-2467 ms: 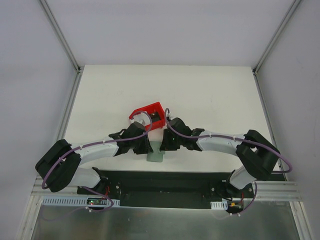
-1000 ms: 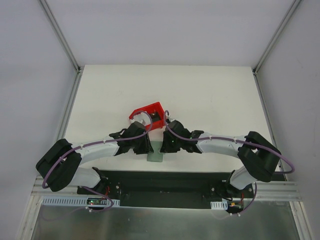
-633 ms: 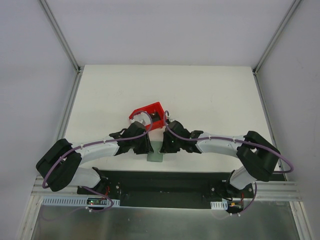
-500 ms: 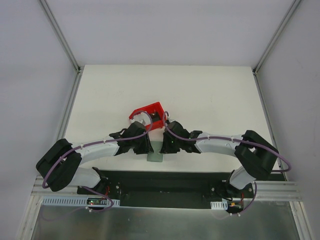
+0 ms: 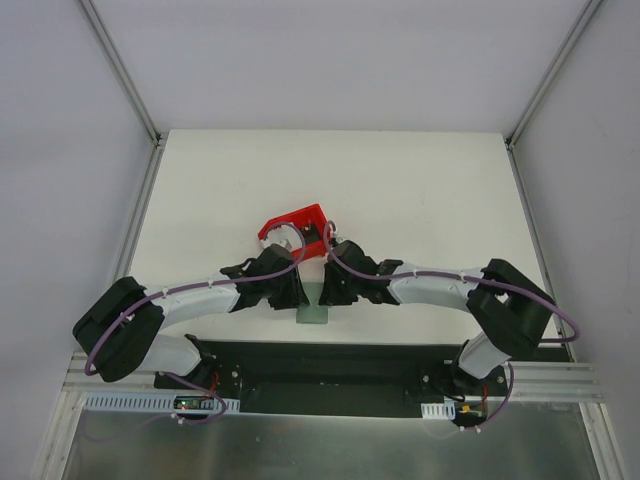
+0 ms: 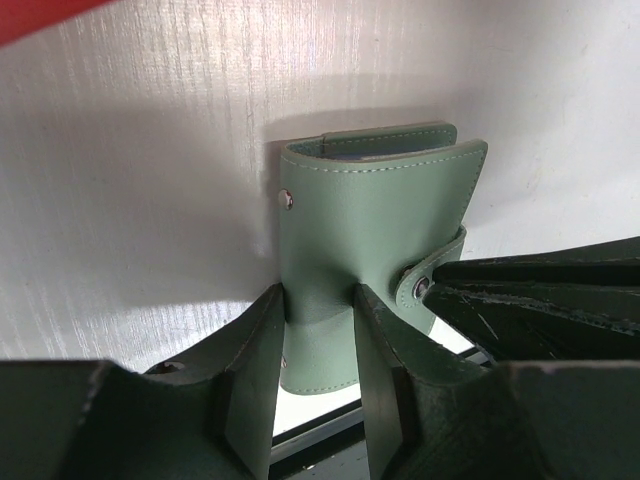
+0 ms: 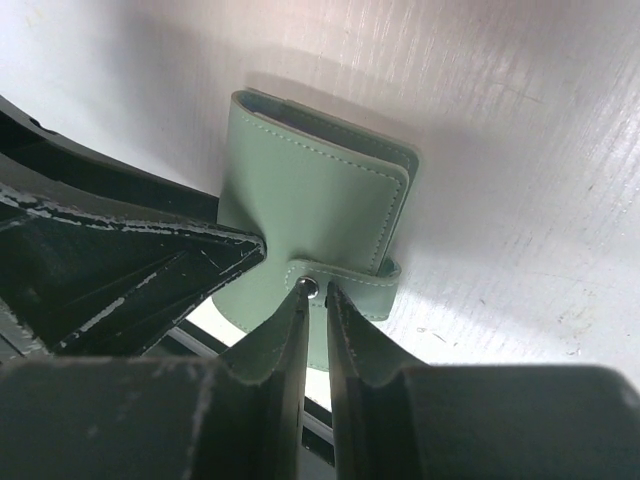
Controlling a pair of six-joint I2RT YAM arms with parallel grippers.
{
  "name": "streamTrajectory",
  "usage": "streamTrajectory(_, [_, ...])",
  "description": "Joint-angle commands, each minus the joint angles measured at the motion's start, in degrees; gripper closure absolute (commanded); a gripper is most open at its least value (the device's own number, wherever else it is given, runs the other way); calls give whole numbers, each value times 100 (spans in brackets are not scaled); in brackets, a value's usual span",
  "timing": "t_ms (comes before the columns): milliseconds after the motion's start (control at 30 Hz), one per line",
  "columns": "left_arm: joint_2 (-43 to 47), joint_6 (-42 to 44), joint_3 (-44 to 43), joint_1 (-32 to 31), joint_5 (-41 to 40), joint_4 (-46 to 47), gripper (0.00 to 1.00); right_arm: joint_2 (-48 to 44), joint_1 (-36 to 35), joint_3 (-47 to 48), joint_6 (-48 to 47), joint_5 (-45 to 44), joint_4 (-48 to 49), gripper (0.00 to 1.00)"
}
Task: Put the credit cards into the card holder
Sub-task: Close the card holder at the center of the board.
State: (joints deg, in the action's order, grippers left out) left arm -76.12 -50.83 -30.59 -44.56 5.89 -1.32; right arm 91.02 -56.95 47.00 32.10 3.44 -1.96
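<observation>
Left tool (image 6: 318, 296) rests part open on the left part of the folded green wallet (image 6: 375, 215); right tool (image 7: 316, 292) pinches narrow on its snap strap (image 7: 360, 287). Wallet lies on white surface (image 6: 150, 150), at 6 o'clock from red bin (image 5: 295, 222).

Grey-green folding wallet (image 5: 312, 314) at the near edge of a white table (image 5: 420, 190), hemmed in. The left gripper (image 6: 318, 300) rests part open on its left part. The right gripper (image 7: 315, 297) pinches its snap strap from the right. A red plastic bin (image 5: 296, 222) stands just behind both wrists. Bare tabletop beyond the bin and to either side leaves room to pass.
</observation>
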Motion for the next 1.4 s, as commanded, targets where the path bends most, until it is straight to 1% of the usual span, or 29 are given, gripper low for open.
streamTrajectory(0, [-167,-208,150,-150,97,-219,68,143,-53,274,7,7,108,85])
streamTrajectory(367, [-184,-217,176,-203,167,-105,67,346,-53,459,-46,-37,37,85])
streamTrajectory(567, [-184,-199,167,-211,193,-88,67,478,-62,477,-2,-256,-77,85])
streamTrajectory(667, [-184,-182,159,-203,193,-88,67,451,-80,380,-2,-274,169,86])
streamTrajectory(800, [-202,-164,141,-211,193,-96,67,425,-88,424,-10,-257,169,87])
streamTrajectory(867, [-193,-164,150,-211,193,-96,67,329,-80,336,7,-291,380,87])
streamTrajectory(1000, [-175,-103,106,-211,106,-96,65,232,-80,231,25,-309,345,86])
streamTrajectory(1200, [-53,275,-254,-194,-210,-280,59,188,-123,108,148,-309,354,86])
streamTrajectory(1233, [-44,319,-298,-176,-263,-324,58,144,-124,72,165,-518,354,86])
streamTrajectory(1367, [-70,433,-404,-62,-325,-404,57,4,-124,11,148,-538,345,86])
